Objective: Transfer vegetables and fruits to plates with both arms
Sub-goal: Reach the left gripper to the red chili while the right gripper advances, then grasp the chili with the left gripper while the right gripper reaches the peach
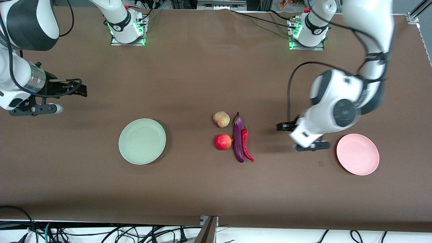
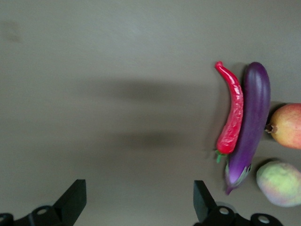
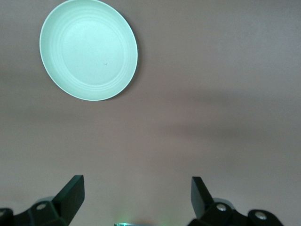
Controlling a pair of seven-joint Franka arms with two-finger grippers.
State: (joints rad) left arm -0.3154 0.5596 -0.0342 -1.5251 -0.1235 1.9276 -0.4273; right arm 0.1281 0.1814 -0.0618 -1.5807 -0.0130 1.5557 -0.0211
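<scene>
Four items lie together mid-table: a purple eggplant (image 1: 238, 139) (image 2: 249, 127), a red chili pepper (image 1: 246, 144) (image 2: 231, 115) touching it, a red apple-like fruit (image 1: 222, 142) (image 2: 287, 126) and a pale peach (image 1: 221, 119) (image 2: 281, 183). The mint green plate (image 1: 142, 141) (image 3: 88, 49) sits toward the right arm's end, the pink plate (image 1: 357, 154) toward the left arm's end. Both plates hold nothing. My left gripper (image 1: 280, 127) (image 2: 139, 197) hangs open over bare table between the chili and the pink plate. My right gripper (image 1: 82, 91) (image 3: 138, 195) hangs open over bare table at the right arm's end.
The brown table (image 1: 189, 77) carries both arm bases (image 1: 127, 30) (image 1: 307, 33) along its edge farthest from the front camera. Cables (image 1: 101, 233) and a bracket (image 1: 207, 229) lie past the nearest edge. A small mark (image 1: 320, 163) shows beside the pink plate.
</scene>
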